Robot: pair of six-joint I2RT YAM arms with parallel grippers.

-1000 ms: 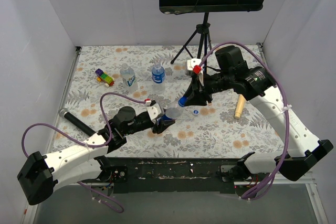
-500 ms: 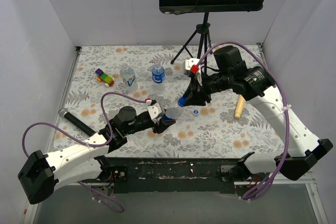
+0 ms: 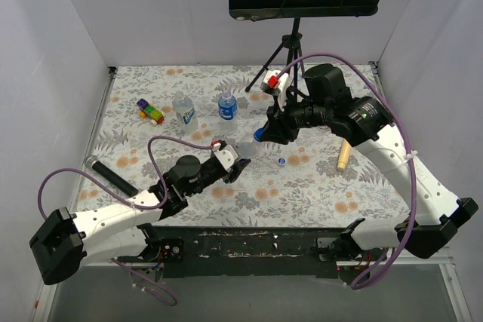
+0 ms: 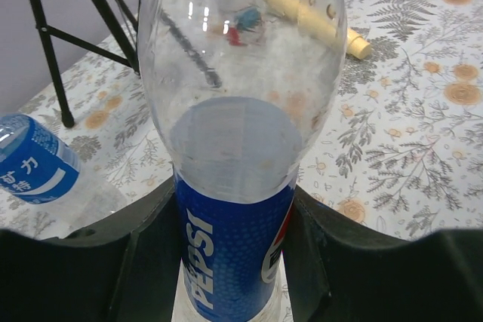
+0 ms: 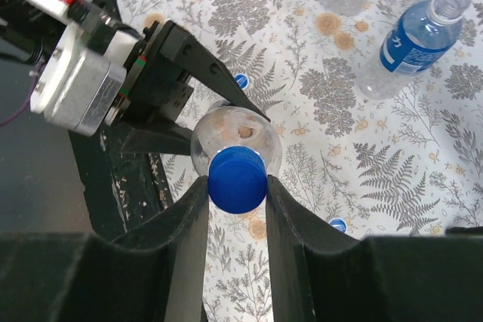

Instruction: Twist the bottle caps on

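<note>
Mid-frame, top view — L gripper (image 3: 236,164) clamped on Pepsi bottle (image 3: 247,151), R gripper (image 3: 262,133) pinching blue cap (image 5: 237,179) on its neck. Both have shifted up-frame slightly — cap prob. seated, threading underway.

I count three clear bottles: a Pepsi bottle (image 4: 234,277), a blue-labelled bottle (image 3: 227,106), a green-and-blue-labelled bottle (image 3: 183,110). Blue caps, three: one cap (image 5: 237,179) at a bottle mouth, a second cap (image 5: 337,225) and a third cap (image 5: 240,79) on the worktop (image 3: 317,186). One multicoloured toy block (image 3: 150,111), one tan stick (image 3: 343,154), one black cylinder (image 3: 109,173), one tripod (image 3: 293,39).
</note>
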